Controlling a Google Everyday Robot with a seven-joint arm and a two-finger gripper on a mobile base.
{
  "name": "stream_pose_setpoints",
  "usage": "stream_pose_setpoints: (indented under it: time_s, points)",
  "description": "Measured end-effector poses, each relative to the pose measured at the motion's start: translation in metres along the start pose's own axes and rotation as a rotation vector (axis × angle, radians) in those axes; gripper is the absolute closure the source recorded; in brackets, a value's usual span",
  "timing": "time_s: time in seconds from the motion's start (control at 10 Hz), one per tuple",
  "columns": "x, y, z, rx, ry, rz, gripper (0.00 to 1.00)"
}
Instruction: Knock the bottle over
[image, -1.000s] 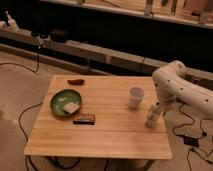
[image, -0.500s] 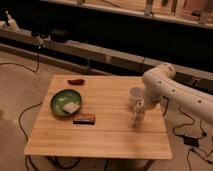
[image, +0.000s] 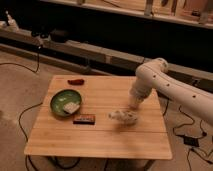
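The bottle (image: 122, 116) is a whitish, dark-mottled blur held in my gripper above the wooden table (image: 100, 140), right of centre, and looks tipped onto its side with its length running left-right. My gripper (image: 133, 106) is at the end of the white arm (image: 152, 80), just above and to the right of the bottle, holding it. The white cup is hidden behind the arm.
A green bowl (image: 65, 101) with a pale item in it sits at the table's left. A dark flat bar (image: 84, 119) lies in front of it. A small red object (image: 76, 81) lies at the far left edge. Cables run on the floor around the table.
My arm has swept left across the table's right side. The bottle went from upright near the right edge to being held tipped in the air further left. The cup is now covered by the arm.
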Motion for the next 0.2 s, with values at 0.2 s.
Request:
stream_pose_setpoints:
  time_s: [0.2]
  points:
    - [0.004, 0.0003, -0.004, -0.037, -0.002, 0.055, 0.7]
